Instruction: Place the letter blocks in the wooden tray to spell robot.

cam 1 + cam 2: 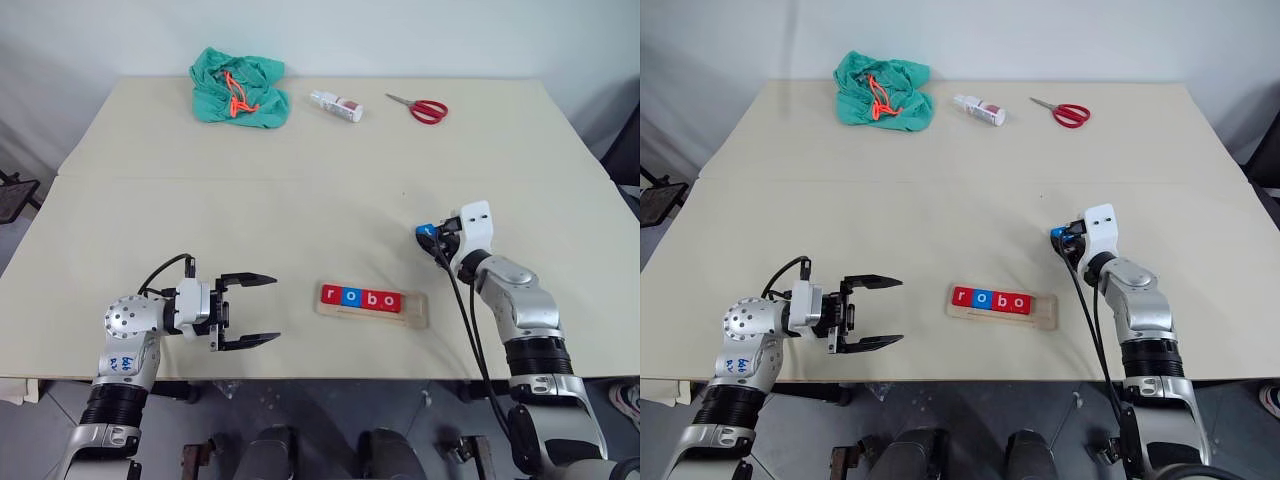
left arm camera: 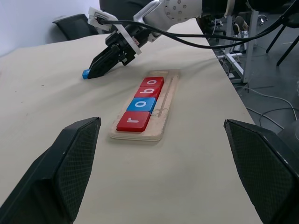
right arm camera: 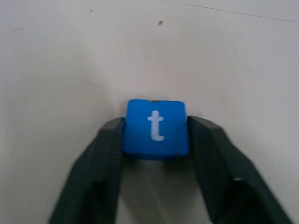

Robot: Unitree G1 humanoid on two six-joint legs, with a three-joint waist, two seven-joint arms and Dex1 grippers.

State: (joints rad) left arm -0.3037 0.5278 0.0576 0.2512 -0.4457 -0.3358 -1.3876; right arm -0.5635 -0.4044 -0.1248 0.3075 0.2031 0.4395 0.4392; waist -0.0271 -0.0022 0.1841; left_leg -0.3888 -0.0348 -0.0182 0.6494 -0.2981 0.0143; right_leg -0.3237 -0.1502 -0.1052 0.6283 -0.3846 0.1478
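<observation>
Right wrist view: right hand (image 3: pixel 155 140) clamped on blue t block (image 3: pixel 155 126) held above desk (image 1: pixel 300 200), beyond wooden tray (image 1: pixel 372 305); best carried squarely and lowered level into tray's empty end slot.

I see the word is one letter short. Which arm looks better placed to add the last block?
The right. Its fingers sit against both sides of the blue t block held above the table. The left gripper hangs open beside the wooden tray, holding nothing.

White letters r, o, b, o stand on four tiles (image 2: pixel 144 99) in the tray (image 2: pixel 164 111); "t" on a blue tile (image 3: pixel 155 127).
</observation>
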